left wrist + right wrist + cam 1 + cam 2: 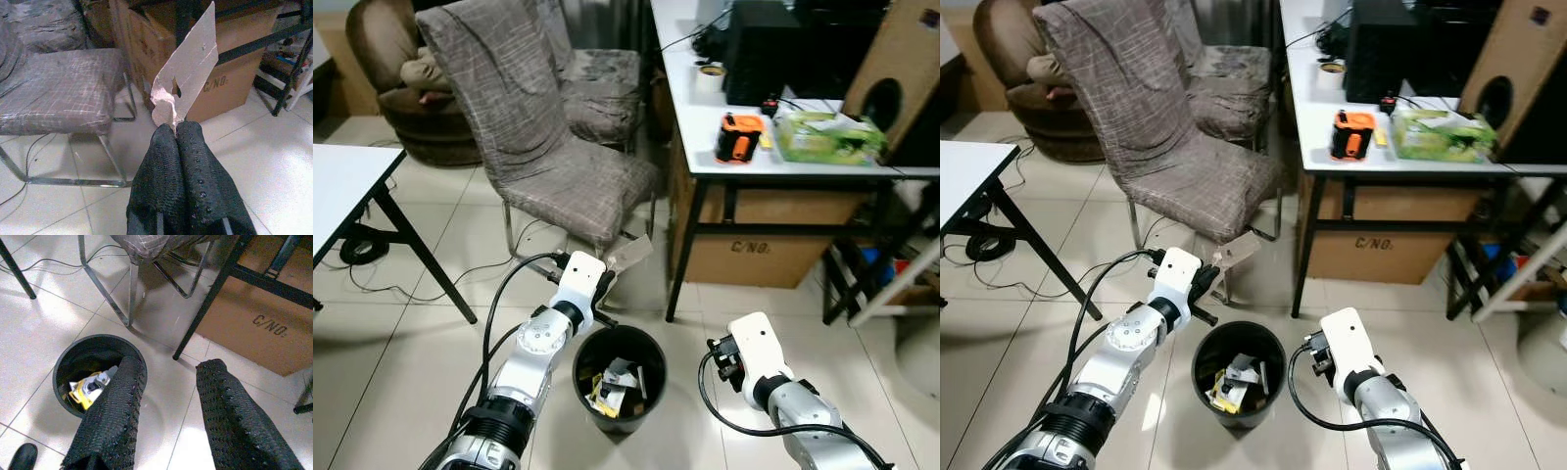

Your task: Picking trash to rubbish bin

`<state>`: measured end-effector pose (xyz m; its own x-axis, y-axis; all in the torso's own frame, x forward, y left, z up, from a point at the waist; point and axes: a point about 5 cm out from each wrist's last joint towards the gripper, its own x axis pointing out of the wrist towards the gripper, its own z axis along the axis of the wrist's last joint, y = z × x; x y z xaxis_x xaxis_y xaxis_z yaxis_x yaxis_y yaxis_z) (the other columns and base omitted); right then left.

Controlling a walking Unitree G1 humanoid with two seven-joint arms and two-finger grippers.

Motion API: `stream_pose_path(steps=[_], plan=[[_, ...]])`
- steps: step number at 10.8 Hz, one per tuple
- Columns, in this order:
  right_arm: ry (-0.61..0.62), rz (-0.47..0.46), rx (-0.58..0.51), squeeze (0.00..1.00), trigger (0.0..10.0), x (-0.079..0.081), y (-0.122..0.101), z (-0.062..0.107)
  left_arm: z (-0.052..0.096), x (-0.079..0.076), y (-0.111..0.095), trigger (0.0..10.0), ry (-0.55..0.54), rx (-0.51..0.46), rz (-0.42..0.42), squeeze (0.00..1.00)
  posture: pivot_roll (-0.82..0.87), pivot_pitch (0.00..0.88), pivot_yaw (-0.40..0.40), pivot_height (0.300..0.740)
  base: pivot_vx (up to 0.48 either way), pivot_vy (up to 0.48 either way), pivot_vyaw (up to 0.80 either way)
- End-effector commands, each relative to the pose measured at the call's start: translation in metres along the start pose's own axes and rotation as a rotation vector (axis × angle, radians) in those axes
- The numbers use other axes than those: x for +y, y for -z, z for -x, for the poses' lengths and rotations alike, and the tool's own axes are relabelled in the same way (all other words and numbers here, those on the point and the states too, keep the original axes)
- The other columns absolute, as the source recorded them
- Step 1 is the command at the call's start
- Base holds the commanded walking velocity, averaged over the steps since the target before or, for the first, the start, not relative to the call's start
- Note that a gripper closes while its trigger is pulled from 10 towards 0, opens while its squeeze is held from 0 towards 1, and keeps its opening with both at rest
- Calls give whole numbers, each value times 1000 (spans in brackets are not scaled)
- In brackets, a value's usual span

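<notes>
Black rubbish bin on tile floor, wrappers inside. R gripper beside bin, fingers spread, holding nothing. L gripper just behind bin rim, fingers clamped on torn cardboard scrap. Covered chair beyond; cardboard box under desk.

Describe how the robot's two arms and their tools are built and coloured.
Both arms are silver metal with ribbed black collars and round silver joints. Each wrist carries a white housing, with black cables looping alongside. The left tool and right tool each have two long black fingers with a dimpled, knit-like texture.
</notes>
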<state>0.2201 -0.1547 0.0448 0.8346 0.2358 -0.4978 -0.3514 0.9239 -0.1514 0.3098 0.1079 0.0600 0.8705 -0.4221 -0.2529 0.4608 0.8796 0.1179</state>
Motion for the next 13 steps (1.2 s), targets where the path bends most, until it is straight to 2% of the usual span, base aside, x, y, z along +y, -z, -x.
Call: stream_pose_path(steps=[1,8,10,13], plan=[[-12,12,4,0,10000,1,-1,-2,-1,3,-3,10000,4,-8,-10,0,-149,7,16,740,322,0,0],[-4,19,1,0,10000,-1,-3,-4,-4,0,-7,10000,27,-16,-23,0,-151,1,23,740,317,0,0],[3,-8,11,0,10000,-1,-1,-4,-4,1,-7,10000,27,-17,-23,0,-151,2,24,740,324,0,-591],[7,11,9,0,10000,-2,-1,-4,-4,1,-7,10000,32,-18,-25,0,-151,1,28,740,330,0,0]])
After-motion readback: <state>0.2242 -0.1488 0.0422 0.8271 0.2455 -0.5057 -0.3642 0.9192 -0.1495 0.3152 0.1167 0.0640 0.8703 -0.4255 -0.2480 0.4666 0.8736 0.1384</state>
